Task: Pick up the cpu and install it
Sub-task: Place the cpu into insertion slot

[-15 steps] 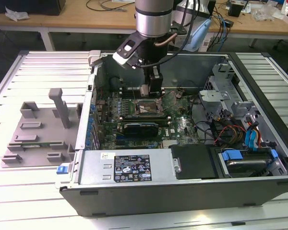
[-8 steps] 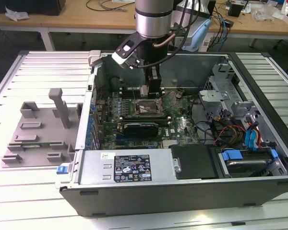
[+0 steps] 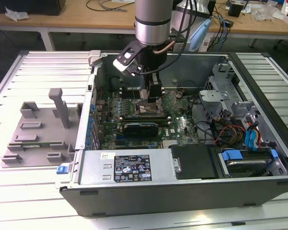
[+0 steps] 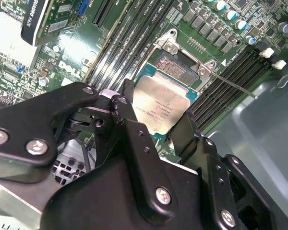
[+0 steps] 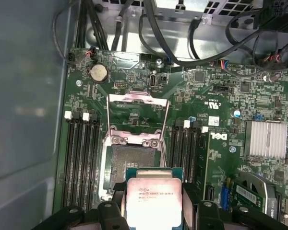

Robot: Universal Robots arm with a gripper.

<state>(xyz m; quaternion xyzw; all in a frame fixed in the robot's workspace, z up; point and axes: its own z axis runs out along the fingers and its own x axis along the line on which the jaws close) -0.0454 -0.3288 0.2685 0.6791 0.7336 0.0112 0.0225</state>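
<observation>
The cpu [image 5: 153,196] is a flat square chip with a silvery top plate and a thin green rim. My gripper [image 5: 153,203] is shut on it, one black finger [image 4: 127,112] on each of two opposite edges. In both wrist views the cpu [image 4: 165,108] hangs over the near part of the open motherboard socket [image 5: 133,157], whose load plate [image 5: 137,112] is flipped up. Whether the chip touches the socket I cannot tell. In the exterior view the gripper [image 3: 151,95] reaches down into the open computer case [image 3: 182,191], above the motherboard [image 3: 177,124].
Black memory slots [image 5: 81,158] flank the socket on both sides. A finned heatsink [image 5: 265,139] and black cables [image 5: 182,43] lie beyond it. A grey fixture tray [image 3: 38,129] sits on the slatted table at the exterior view's left. Drive bays [image 3: 245,143] fill the case's right.
</observation>
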